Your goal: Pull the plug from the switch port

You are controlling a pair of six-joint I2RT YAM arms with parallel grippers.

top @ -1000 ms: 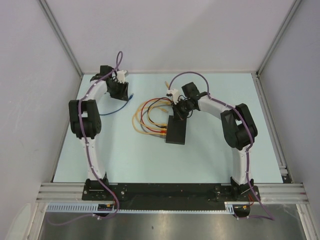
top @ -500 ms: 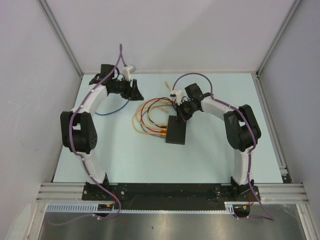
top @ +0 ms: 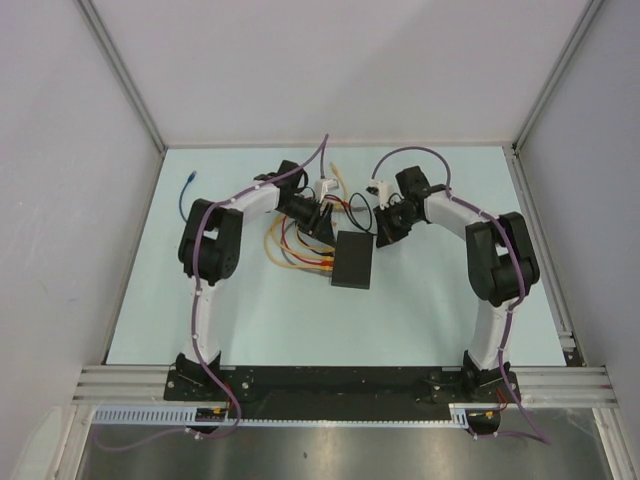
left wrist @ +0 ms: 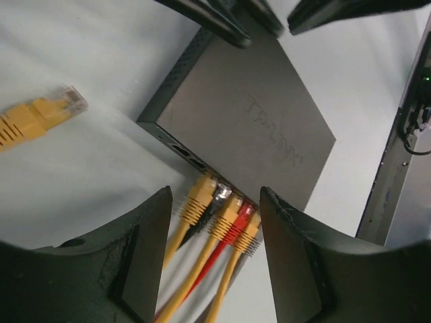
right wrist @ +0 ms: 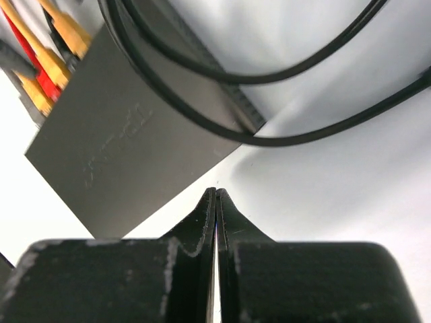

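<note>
Far left of the table (top: 240, 320): a blue cable (top: 188, 186) lies alone, well apart from the work.

Left gripper (left wrist: 215, 195) hangs over the port edge, jaws wide, holding nothing. A row of plugs (left wrist: 222, 212) (yellow, black, yellow, red, yellow) sits seated in the ports, framed between its fingers (left wrist: 145, 249). It looks lined up to close on one plug; which one, cannot tell. A loose yellow plug (left wrist: 40, 114) lies free on the table beside it, in no port.

Switch (top: 352, 260) lies flat mid-table, ports toward the left arm. Black cables (right wrist: 202, 87) cross its end away from the ports.

Right gripper (right wrist: 215, 198) is pinched fully closed and empty, tips just beside the switch's corner, likely placed to brace the box against the pull.
</note>
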